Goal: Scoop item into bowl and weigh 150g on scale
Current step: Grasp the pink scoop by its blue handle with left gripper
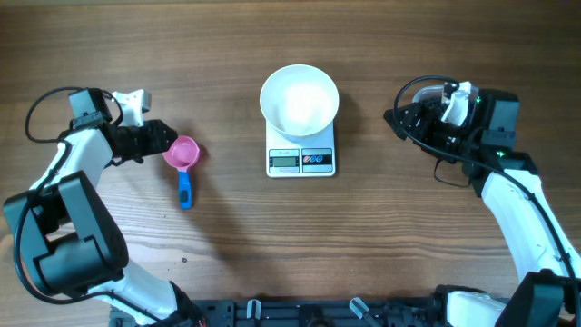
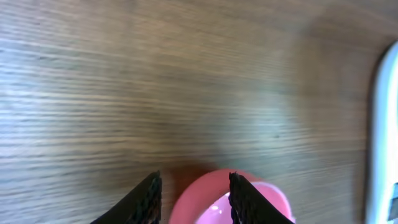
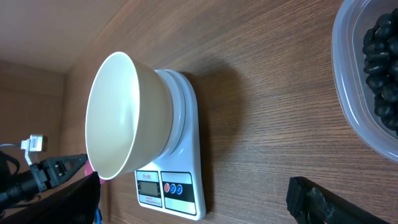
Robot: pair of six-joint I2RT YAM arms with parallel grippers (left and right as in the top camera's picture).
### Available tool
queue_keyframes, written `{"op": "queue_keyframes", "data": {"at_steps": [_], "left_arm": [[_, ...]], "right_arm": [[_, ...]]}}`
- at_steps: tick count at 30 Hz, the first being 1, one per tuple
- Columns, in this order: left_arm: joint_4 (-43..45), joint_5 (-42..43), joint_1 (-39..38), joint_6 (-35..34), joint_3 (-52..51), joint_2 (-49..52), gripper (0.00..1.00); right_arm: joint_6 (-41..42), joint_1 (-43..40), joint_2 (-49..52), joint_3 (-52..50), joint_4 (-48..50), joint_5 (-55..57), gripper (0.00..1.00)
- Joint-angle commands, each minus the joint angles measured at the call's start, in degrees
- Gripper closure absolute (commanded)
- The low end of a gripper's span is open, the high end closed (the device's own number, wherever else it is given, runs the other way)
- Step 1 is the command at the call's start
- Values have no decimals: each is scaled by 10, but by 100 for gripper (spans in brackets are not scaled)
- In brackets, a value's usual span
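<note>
So the white bowl (image 1: 300, 100) is sitting upright on the scale (image 1: 301, 162) in the middle of the table (image 1: 408, 245), covering the platform, with the display and buttons poking out on the robot's side, can't read the digits tbh. Inside of the bowl just looks plain white. The black beans (image 3: 380, 56) show up best in the right wrist view, piled in a clear plastic tub (image 3: 345, 99) that sits on the wood well apart from the scale; from overhead the tub is partly hidden by the right gripper. Pink scoop (image 1: 182, 153) with a blue handle lies flat on the table well to the left of the scale, cup toward the far edge, handle pointing back at the robot. Left gripper (image 2: 194, 186) is right at the cup, fingers (image 2: 149, 199) parted and straddling the rim, one outside and one over the inside, not squeezing it as far as I can tell. Right gripper (image 1: 404, 118) hangs off to the right of the scale, spread wide with nothing in it
</note>
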Motion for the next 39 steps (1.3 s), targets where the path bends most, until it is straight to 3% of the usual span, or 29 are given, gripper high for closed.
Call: {"op": "queue_keyframes", "data": {"at_steps": [1, 6, 13, 21, 30, 39], "left_arm": [[-12, -20, -3, 34, 5, 0, 61], [-18, -1, -5, 47, -4, 0, 59], [-19, -1, -5, 47, -3, -1, 45], [-63, -1, -5, 67, -2, -9, 48], [-52, -10, -6, 75, -9, 1, 49], [-103, -5, -5, 79, 43, -16, 43]], "right_arm": [[-13, 1, 6, 6, 1, 10, 2], [-13, 1, 6, 6, 1, 9, 1], [-13, 1, 6, 6, 5, 12, 2], [-14, 1, 6, 6, 5, 25, 2], [-18, 1, 6, 6, 3, 25, 1], [-28, 1, 6, 6, 3, 29, 2]]}}
